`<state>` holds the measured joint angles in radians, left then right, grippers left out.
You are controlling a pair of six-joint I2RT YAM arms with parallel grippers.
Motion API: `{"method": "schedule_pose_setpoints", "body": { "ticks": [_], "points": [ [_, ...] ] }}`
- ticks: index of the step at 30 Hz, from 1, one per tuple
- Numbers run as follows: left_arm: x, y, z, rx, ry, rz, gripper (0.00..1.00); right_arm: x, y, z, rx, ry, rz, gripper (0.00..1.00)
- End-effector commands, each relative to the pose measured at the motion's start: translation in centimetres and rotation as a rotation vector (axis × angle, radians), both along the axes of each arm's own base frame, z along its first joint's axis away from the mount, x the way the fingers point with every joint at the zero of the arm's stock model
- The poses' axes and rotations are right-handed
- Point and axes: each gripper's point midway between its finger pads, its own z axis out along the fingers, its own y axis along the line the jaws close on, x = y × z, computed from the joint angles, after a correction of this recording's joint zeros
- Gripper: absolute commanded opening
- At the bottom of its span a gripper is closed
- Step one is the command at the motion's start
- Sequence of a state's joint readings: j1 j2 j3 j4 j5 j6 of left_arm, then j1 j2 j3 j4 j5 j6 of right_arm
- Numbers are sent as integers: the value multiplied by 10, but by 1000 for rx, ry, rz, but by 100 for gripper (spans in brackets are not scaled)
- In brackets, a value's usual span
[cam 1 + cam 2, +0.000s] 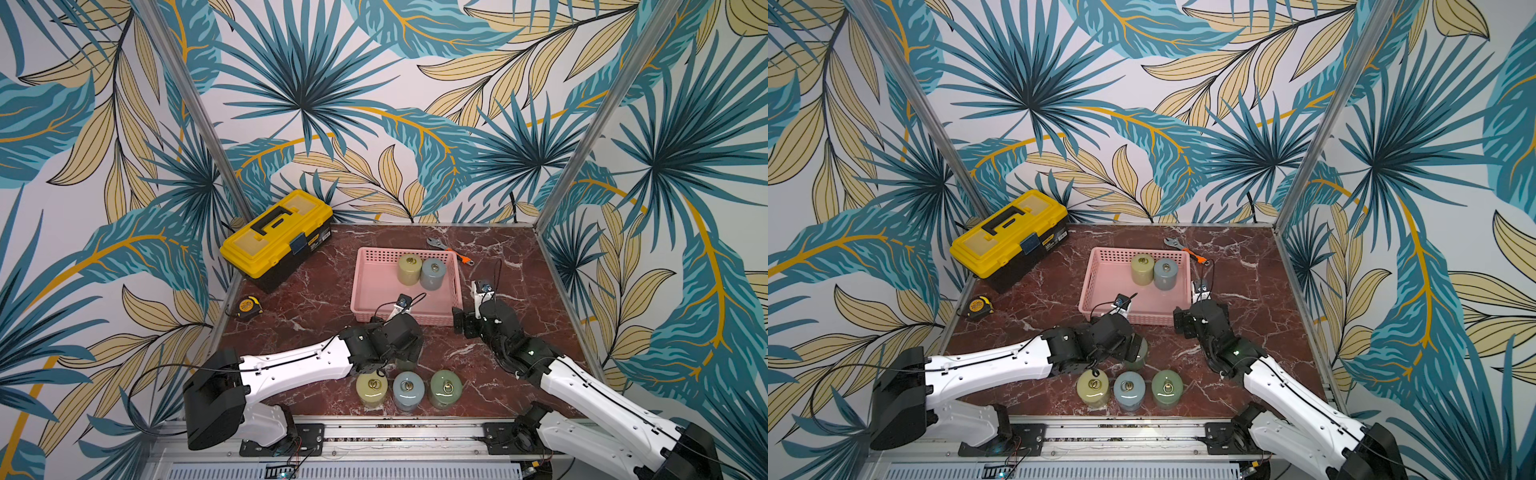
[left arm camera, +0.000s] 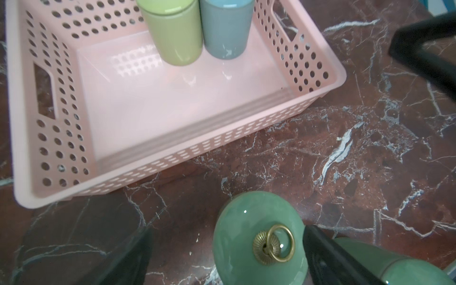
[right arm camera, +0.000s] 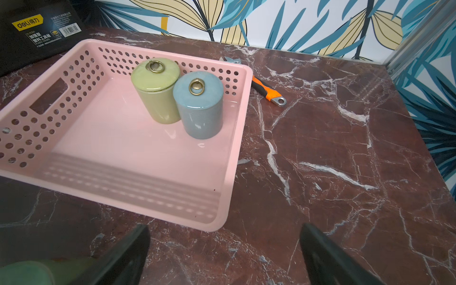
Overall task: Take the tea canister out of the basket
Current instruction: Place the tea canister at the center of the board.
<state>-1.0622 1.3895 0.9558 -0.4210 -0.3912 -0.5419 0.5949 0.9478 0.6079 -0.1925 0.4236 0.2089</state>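
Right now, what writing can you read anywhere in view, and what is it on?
"deli" plus Chinese characters: on a yellow badge on the toolbox's black side.
White print and barcode beside that badge: too small to read.
The tape measure's label: blurred, unreadable.

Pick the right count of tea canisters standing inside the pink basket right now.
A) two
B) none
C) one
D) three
A: a yellow-green canister and a blue-grey canister stand upright side by side, close together, on the floor of the pink basket, and nothing else is in it.
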Motion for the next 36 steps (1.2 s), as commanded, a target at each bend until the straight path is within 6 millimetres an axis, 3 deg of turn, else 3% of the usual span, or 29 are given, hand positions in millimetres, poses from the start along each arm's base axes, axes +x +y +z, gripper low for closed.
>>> {"method": "schedule_pose_setpoints", "body": {
  "ticks": [1, 4, 10, 19, 27, 36],
  "points": [
    [20, 8, 36, -84, -94, 22, 100, 6, 9, -6, 11, 48, 8, 99],
    [29, 19, 41, -141, -125, 21, 100, 6, 13, -10, -10, 107, 20, 99],
    [39, 48, 48, -137, -169, 14, 100, 14, 22, 1, 1, 129, 32, 99],
    [68, 84, 39, -159, -221, 81, 100, 37, 37, 10, -27, 213, 81, 99],
    [79, 109, 27, -138, -281, 119, 100, 67, 42, -2, -4, 304, 120, 99],
    [75, 126, 18, -118, -343, 151, 100, 106, 41, -21, -44, 370, 115, 99]
  ]
}}
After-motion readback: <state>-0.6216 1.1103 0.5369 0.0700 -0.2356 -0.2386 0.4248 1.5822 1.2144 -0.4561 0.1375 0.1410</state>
